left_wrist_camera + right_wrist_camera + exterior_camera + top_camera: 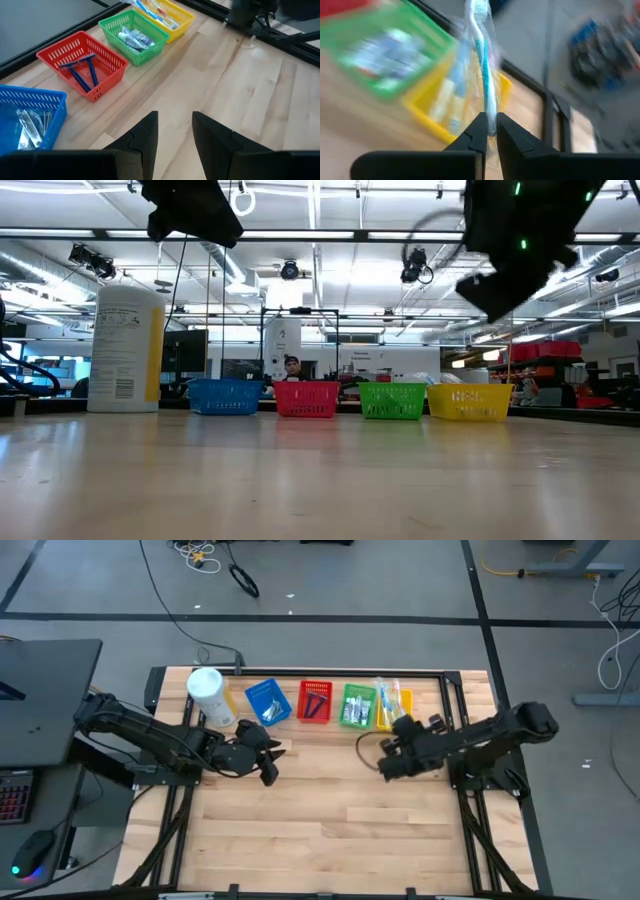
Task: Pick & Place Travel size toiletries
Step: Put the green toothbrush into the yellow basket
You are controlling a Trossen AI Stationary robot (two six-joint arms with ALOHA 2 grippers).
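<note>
You have a pale wood table point(330, 810) on a grey floor, and the low view looks across it into a lit workshop where a person point(291, 367) sits far behind the baskets. Along the table's far edge stand a white canister point(209, 695), then a row of four baskets: blue point(267, 702), red point(315, 702), green point(357, 706), yellow point(392, 712). The blue one holds silvery packets point(31, 125), the red one two dark blue razors point(82, 72), the green one tubes point(135, 38), the yellow one wrapped toothbrushes point(159, 11).

Your left gripper point(262, 752) waits over the table just in front of the blue basket, its jaws partly apart with nothing between them.

Your right gripper point(392, 748) hangs in the air just in front of the yellow basket, near its front rim. Its jaws are pinched narrow on one end of a wrapped white-and-blue toothbrush point(481, 55). The brush's long axis runs straight out from the fingertips, its free end reaching out over the yellow basket.
</note>
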